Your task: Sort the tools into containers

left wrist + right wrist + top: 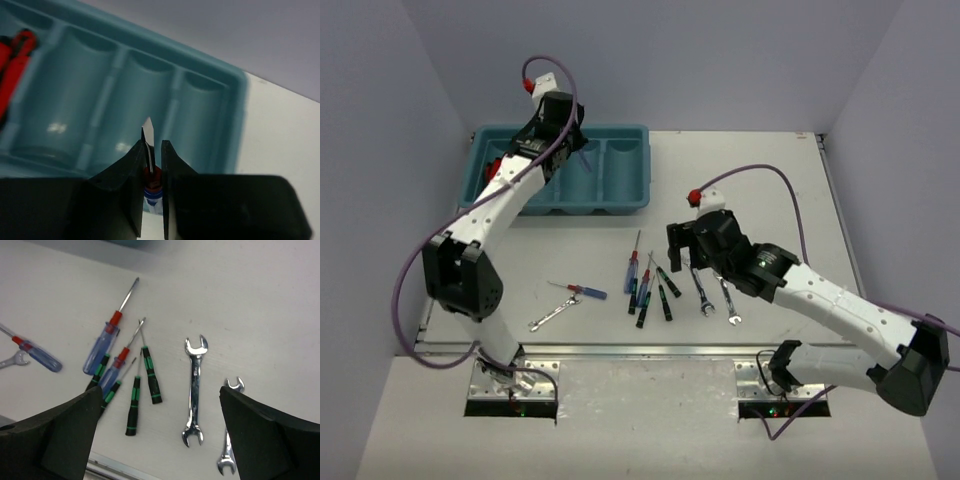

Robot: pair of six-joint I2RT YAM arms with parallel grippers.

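Observation:
The teal tray [632,140] stands at the back left, with four compartments side by side. My left gripper [572,150] hangs over it, shut on a red-and-blue screwdriver [152,176]; the silver tip points over the third compartment from the left [145,95]. Red-handled pliers [14,65] lie in the leftmost compartment. My right gripper [680,245] is open and empty above the loose tools. In its wrist view it [160,407] spans black-and-green screwdrivers [132,407] and a silver wrench [195,390].
On the table lie two red-and-blue screwdrivers [102,347], several black-and-green ones [665,300], and a second wrench [227,445]. Farther left are another red-and-blue screwdriver [582,291] and a small wrench [550,318]. The table's front edge [640,350] is close below them.

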